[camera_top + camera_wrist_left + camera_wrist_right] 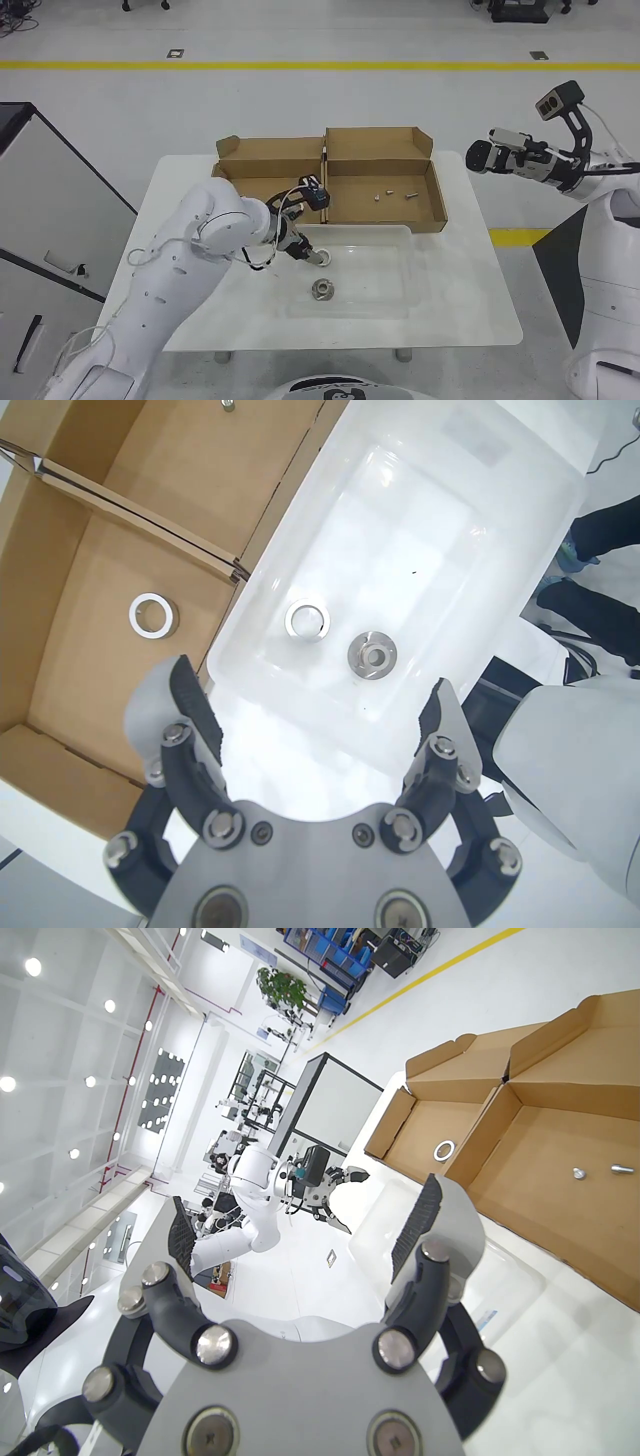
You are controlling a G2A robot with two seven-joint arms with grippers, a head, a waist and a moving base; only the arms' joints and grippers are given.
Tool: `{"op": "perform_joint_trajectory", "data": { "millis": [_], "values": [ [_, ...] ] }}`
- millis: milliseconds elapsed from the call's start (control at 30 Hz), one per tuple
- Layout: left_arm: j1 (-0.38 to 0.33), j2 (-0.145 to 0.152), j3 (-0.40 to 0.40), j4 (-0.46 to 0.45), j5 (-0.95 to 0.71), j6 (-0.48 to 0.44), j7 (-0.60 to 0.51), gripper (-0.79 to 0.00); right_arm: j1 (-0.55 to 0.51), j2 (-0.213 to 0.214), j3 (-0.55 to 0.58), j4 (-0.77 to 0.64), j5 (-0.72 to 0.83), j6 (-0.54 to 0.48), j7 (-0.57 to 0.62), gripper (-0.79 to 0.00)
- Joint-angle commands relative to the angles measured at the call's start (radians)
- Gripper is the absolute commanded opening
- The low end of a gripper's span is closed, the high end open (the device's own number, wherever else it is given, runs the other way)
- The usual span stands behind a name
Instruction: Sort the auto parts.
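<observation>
The left gripper (312,677), jaws spread wide over the plain silver metal ring (307,620) at the left end of the clear plastic bin (520,550), should drop straight, straddling it, clear of the wall.

The robot's left arm (200,240), at 8 o'clock in the top view, wears glossy white shells, with thin cables looping at the wrist beside a black, blue-marked camera module (314,190). The right arm (530,160), at 2 o'clock, is white with black joints. The left gripper (310,675) and right gripper (305,1195) share silver plates, black linkages, round silver pins, cross-head screws and ribbed black finger pads (192,695).
</observation>
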Motion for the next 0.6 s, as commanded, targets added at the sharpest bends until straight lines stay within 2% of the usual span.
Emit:
{"op": "perform_joint_trajectory", "data": {
  "millis": [0,233,333,467,567],
  "values": [
    [0.000,0.000,0.000,0.000,0.000,0.000,0.000,0.000,0.000,0.000,0.000,0.000,0.000,0.000,0.000,0.000],
    [0.000,0.000,0.000,0.000,0.000,0.000,0.000,0.000,0.000,0.000,0.000,0.000,0.000,0.000,0.000,0.000],
    [-0.010,0.003,0.058,-0.029,-0.019,-0.020,0.020,0.000,0.000,0.000,0.000,0.000,0.000,0.000,0.000,0.000],
    [-0.146,0.012,0.209,0.000,-0.137,0.068,-0.068,0.000,0.000,0.000,0.000,0.000,0.000,0.000,0.000,0.000],
    [-0.288,0.016,0.358,0.058,-0.201,0.068,-0.068,0.000,0.000,0.000,0.000,0.000,0.000,0.000,0.000,0.000]
  ]
}}
